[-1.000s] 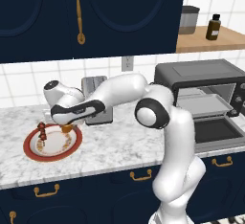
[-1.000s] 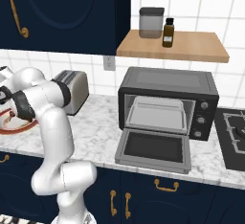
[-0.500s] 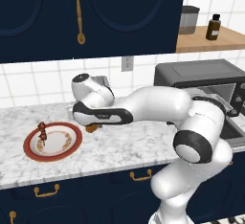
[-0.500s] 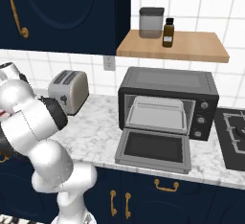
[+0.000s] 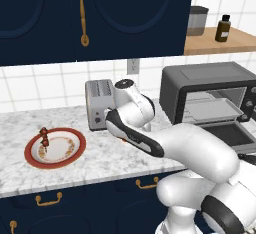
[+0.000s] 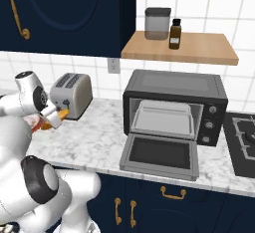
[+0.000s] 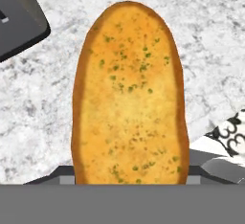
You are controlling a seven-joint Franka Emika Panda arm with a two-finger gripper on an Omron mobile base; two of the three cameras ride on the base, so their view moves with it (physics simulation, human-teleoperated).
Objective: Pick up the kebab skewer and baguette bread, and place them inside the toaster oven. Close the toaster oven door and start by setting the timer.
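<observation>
You've got the gripper (image 6: 59,115) pinching the baguette bread (image 7: 128,94) lengthwise, carried above the marble counter (image 5: 100,153) by the silver toaster (image 6: 73,93) so it clears toward the open toaster oven (image 6: 174,108), kebab skewer (image 5: 44,138) on the plate (image 5: 55,148).

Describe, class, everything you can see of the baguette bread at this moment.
The baguette bread is an oblong golden-orange slice with a darker crust rim and green herb flecks. In the hand view it juts out from the gripper, raised above the marble counter. From the right base view, both its orange ends show on either side of the gripper's fingers, near the silver toaster.
</observation>
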